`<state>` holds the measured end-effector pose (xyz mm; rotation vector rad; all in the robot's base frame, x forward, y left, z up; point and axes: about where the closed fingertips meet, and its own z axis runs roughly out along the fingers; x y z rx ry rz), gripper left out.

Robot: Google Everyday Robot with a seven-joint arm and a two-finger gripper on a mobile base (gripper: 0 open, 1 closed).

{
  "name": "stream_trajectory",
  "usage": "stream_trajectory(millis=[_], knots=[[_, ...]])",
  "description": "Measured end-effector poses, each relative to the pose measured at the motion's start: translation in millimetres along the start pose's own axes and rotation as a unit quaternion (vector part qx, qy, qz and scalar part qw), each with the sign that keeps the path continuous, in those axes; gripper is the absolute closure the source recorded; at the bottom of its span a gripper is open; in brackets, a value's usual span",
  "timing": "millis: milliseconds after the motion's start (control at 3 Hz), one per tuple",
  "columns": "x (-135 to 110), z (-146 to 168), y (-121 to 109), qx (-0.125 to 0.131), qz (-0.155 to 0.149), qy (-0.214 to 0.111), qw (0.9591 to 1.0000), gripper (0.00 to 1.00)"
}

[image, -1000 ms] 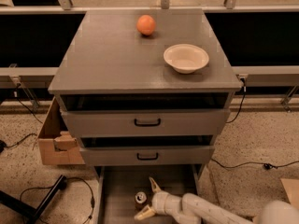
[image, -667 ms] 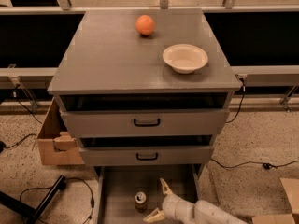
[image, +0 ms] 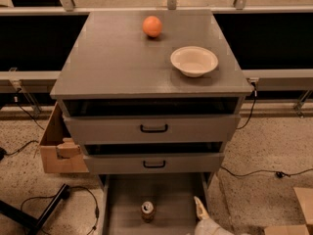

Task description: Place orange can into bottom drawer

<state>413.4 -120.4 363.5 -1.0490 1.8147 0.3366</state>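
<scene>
The orange can [image: 147,211] is now left standing upright, released, on the floor of the open bottom drawer [image: 171,192]. The tool [image: 199,210] has been drawn back to the drawer's right edge, apart from the can; it is spread wide. The placing is judged done. An orange fruit [image: 152,26] and a pale bowl [image: 194,60] are set on the grey tabletop [image: 117,62]. A cardboard box [image: 54,153] is seen on the speckled floor [image: 274,141].
</scene>
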Motion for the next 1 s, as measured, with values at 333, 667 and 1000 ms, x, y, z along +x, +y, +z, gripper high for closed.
stream_trajectory(millis=[333,667,1000], knots=[[-24.2,-52.1,8.5,0.028,-0.011,0.016,0.9994,0.00],[-64.2,-92.2,9.2,0.058,-0.043,0.031,0.9969,0.00],[-132.3,-124.4,-5.5,0.094,-0.108,0.057,0.9881,0.00]])
